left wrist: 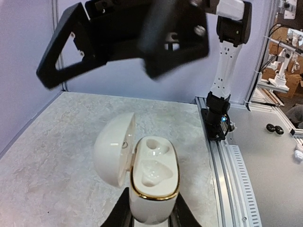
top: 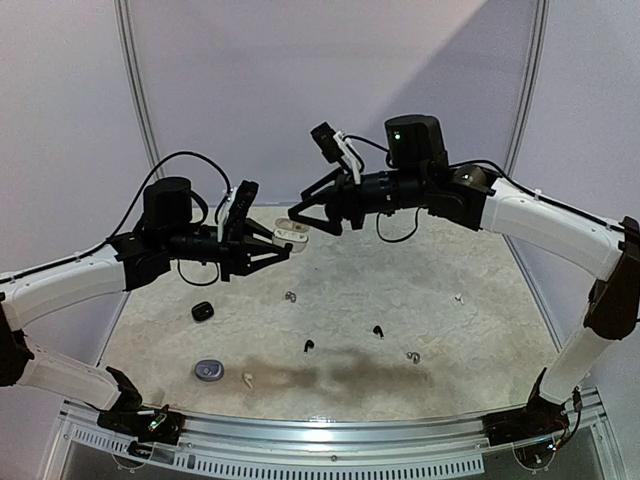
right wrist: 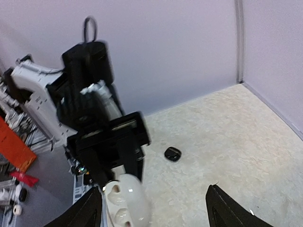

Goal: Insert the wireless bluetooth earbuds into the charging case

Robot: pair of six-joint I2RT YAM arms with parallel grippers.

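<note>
Your left gripper (top: 283, 243) is clenched on the white charging case (left wrist: 154, 182). The case's long axis runs straight out from the fingers, cavities up, lid open to the left. Your right gripper (top: 313, 219) hangs spread just beside it, blurred in the left wrist view. The earbuds, such as one black earbud (top: 308, 345), lie on the table (top: 480, 300) on the near side of the case, too small to tell which way they point.

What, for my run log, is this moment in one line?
left gripper: shut on white case | lid: open, sockets empty | right gripper: jaws open, empty | earbuds: loose on table
</note>
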